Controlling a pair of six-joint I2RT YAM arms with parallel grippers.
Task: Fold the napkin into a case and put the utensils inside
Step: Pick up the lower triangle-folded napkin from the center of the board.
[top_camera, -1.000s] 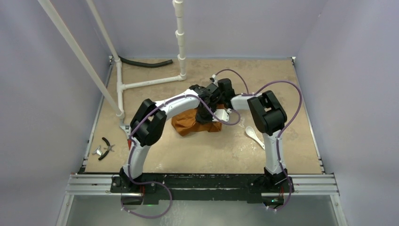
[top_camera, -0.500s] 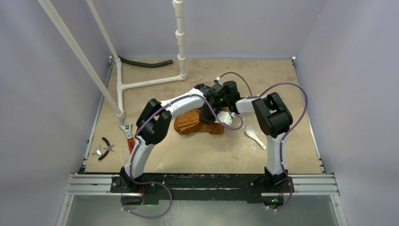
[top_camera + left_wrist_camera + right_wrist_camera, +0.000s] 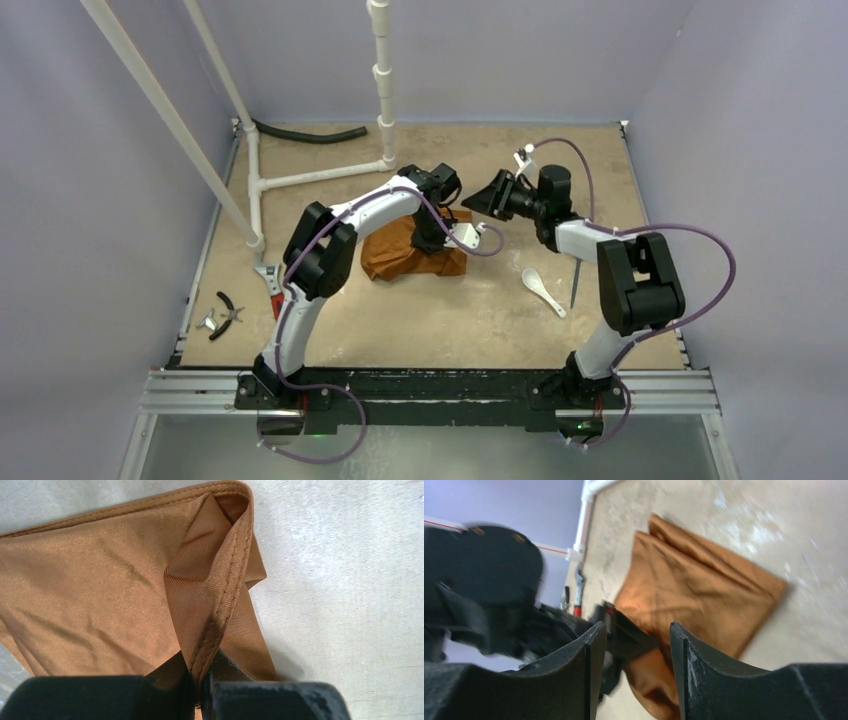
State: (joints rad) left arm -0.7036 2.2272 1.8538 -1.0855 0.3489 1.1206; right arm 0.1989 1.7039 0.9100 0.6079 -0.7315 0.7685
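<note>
**First speaker:** Where is the napkin, and how is it held?

**Second speaker:** The rust-orange napkin [image 3: 400, 258] is seen lying partly folded near the middle of the worktop [image 3: 450, 320]. At the cloth's right side, a doubled-over fold of its stitched hem is pinched by the left gripper [image 3: 202, 692], whose jaws are clamped tight on it. The right gripper [image 3: 636, 626] is held raised beyond the cloth and to its right. Its jaws are parted, with nothing between them.

**First speaker:** How is the cloth expected to handle?

**Second speaker:** It is judged light, soft and limp. With its slight sheen, it may slip or slump when lifted. A hemmed edge or corner is judged the best hold, because the stitching gives the jaws something firmer. A loose corner could be taken by the free gripper so that the fold is kept square.

**First speaker:** Is anything held in a container?

**Second speaker:** No finished case is seen. Layers are stacked, but no pouch opening can be made out. The white spoon [image 3: 542, 292] and the thin grey-blue utensil [image 3: 575, 285] are laid on the bare worktop to the right of the napkin. They are apart from it and just beside each other. Nothing is seen tucked into the cloth.
</note>
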